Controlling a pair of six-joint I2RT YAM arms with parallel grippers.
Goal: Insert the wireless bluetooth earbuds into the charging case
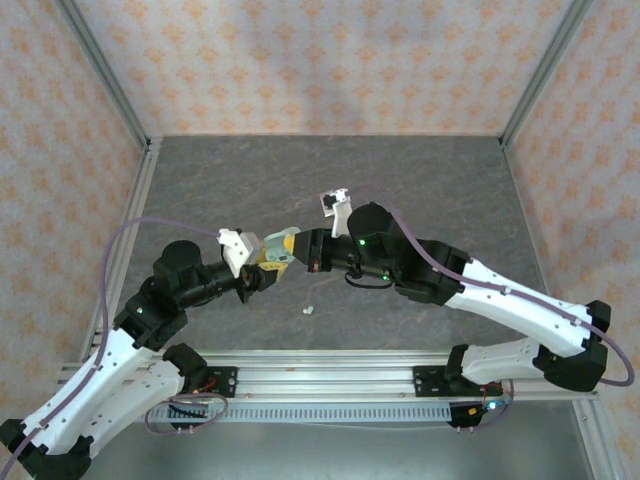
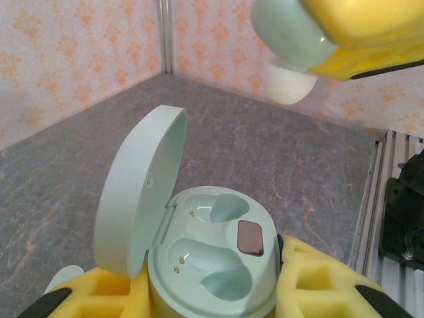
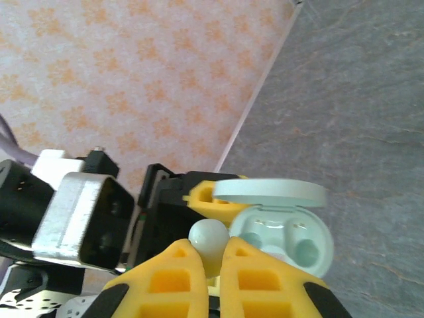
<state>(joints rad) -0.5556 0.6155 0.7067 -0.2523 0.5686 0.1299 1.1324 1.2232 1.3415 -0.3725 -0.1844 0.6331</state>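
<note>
Left pincer, bottom of its wrist view, is clamped on the pale green oval plastic charging case, lid flipped open. Right pincer pinches a tiny pale rounded plastic earbud, bottom centre of its view, just beside the case.

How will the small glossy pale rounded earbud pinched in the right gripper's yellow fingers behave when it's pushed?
The small glossy pale rounded earbud looks smooth and curved, so it may well slip or twist in the right gripper. It is tiny, so probably very light. It looks like hard plastic, likely to stay stiff.
</note>
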